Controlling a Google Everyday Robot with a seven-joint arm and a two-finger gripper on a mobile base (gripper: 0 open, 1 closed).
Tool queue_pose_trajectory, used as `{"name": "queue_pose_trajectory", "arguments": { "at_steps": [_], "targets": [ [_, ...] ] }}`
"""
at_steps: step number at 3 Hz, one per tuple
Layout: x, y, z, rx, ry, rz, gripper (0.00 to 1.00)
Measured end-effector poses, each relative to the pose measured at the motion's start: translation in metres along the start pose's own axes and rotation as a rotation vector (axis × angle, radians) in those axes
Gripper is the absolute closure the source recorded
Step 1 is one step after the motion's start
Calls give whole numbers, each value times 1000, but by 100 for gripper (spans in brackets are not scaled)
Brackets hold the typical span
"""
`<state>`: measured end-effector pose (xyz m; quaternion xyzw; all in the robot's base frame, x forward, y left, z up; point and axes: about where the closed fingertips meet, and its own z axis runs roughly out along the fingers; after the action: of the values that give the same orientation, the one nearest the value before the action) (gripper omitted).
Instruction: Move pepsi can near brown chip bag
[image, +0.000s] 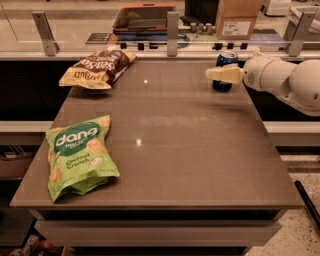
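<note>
Pepsi can (227, 59) stands far right; arm (285, 82) reaches in level, hand (223, 75) at it, grip impossible to tell.

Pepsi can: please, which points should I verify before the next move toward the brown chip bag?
1. Pepsi can stands upright at the far right of the table: ok.
2. Pincer is at the can, level with its middle: ok.
3. Firm hold on the can: cannot tell.
4. Brown chip bag lies at the far left corner, in plain view: ok.
5. Green dang bag lies near the front left, off the straight line from can to brown bag: ok.
</note>
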<state>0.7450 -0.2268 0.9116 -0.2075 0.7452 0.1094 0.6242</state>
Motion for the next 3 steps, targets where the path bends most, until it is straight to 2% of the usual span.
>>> {"name": "queue_pose_trajectory", "arguments": {
  "at_steps": [1,3],
  "targets": [
    [3,-10,-5,-19,-35,8,17],
    [2,-6,-1,-26,-37,7,64]
  ]
}}
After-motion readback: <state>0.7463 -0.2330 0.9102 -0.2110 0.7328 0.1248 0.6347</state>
